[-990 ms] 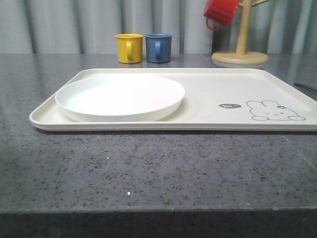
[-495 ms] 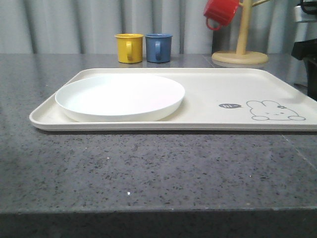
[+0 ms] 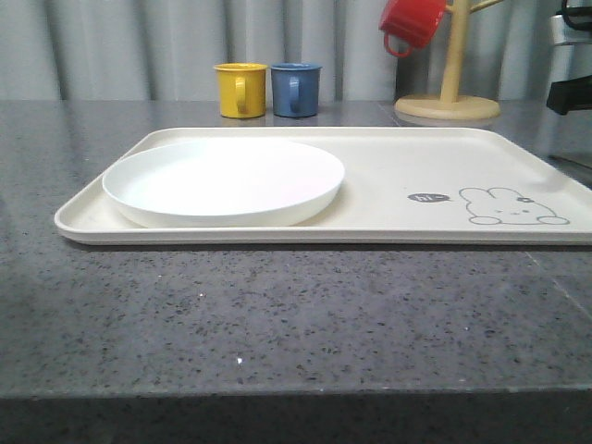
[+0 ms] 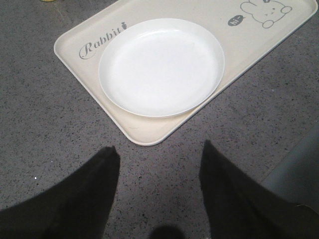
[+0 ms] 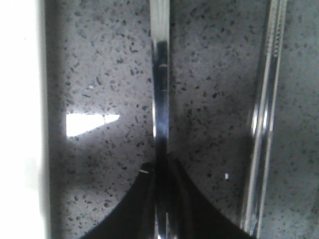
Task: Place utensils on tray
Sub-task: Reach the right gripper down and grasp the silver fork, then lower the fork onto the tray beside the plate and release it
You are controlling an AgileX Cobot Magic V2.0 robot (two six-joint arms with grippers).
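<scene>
I find a slim metal utensil handle [image 5: 160, 99] pinched in my right hand [image 5: 160, 219], its fingers closed tight on it above the speckled table [image 3: 277, 314]. A second metal utensil [image 5: 264, 124] lies on the table just beside it. The tray [image 3: 388, 166] carries the white plate [image 3: 222, 180]; its pale edge sits near the gripped handle. My left hand [image 4: 159, 164] hovers part open, empty. Risk: the thin, polished handle may pivot or slip in such a narrow pinch.
</scene>
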